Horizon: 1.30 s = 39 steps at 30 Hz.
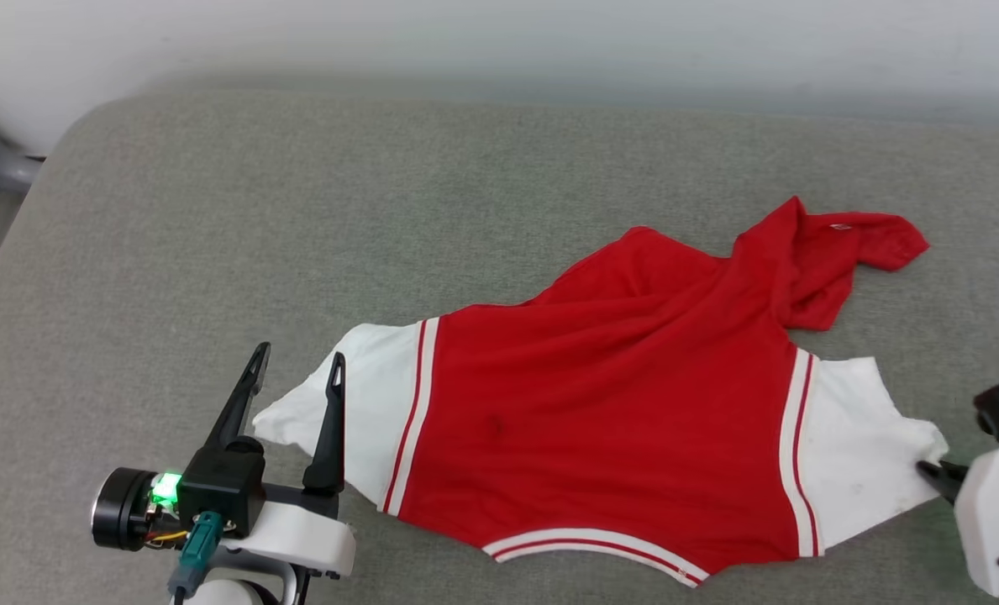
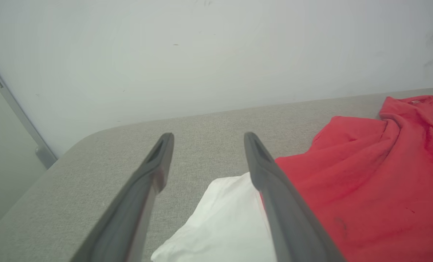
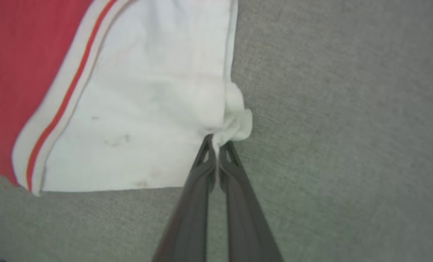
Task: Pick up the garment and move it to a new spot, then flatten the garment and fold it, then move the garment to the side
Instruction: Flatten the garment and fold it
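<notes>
Head view: the left gripper [image 1: 300,353] is spread wide and holds nothing; its fingers are at the tip of the white left sleeve [image 1: 365,403]. The shirt [image 1: 600,395] lies spread on the grey padded surface [image 1: 213,210], its red far end bunched. The right gripper [image 1: 929,472] is clamped on the edge of the white right sleeve [image 1: 860,437].
</notes>
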Tool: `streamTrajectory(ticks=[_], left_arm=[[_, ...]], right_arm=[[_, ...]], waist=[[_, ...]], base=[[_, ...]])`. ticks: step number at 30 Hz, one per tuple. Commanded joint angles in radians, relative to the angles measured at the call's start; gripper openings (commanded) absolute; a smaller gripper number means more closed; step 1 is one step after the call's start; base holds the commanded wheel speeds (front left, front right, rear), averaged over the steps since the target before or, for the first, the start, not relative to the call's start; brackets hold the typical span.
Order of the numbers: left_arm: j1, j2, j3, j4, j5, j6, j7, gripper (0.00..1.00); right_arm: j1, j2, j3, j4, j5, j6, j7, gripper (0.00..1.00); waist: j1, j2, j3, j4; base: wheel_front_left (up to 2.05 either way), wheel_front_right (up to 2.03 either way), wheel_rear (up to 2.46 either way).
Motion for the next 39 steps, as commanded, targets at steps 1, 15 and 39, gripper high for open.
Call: streamTrajectory(ticks=[1, 15, 39], left_arm=[[0.014, -0.009, 0.01, 0.003, 0.011, -0.008, -0.002, 1.0], [0.045, -0.064, 0.1, 0.041, 0.07, -0.1, -0.002, 1.0], [-0.144, 0.191, -0.012, 0.08, -0.292, -0.416, 0.788, 1.0]], right_arm=[[0.03, -0.017, -0.018, -0.012, 0.015, -0.002, -0.007, 0.0], [0.215, 0.01, -0.23, 0.042, 0.063, -0.002, 0.009, 0.04], [0.27, 0.157, -0.384, -0.148, -0.137, -0.002, -0.068, 1.0]], waist=[[0.0, -0.0001, -0.013, -0.014], [0.0, -0.0001, -0.027, -0.041], [0.0, -0.0001, -0.093, -0.066]], base=[[0.0, 0.0, 0.0], [0.0, 0.0, 0.0], [0.0, 0.0, 0.0]])
